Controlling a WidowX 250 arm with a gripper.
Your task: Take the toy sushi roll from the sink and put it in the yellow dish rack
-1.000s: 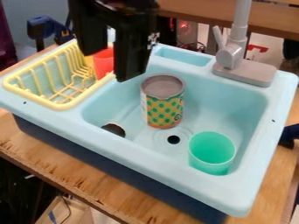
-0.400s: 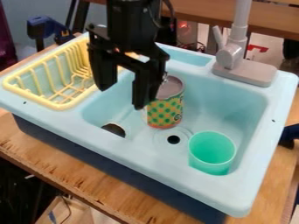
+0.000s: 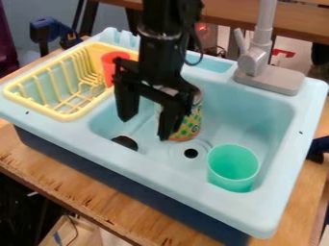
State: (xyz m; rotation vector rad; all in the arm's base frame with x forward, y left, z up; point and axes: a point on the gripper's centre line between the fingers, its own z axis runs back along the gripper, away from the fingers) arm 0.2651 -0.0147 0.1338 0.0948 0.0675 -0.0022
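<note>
Holding a can and cup, the sink lies beneath the gripper, jaws apart.

Hanging downward with the black pincer, pointing both fingers down and holding them well apart, leaving an open gap between the tips. Setting one finger toward the view's left and the other toward its right, with the latter ending lower in the view. Joining both at the top of the pincer with a slanting black crossbar. Standing nearly upright just above the pincer with the wrist, extending the black arm above that to the view's top edge, and curving a thin dark cable beside the wrist.
</note>
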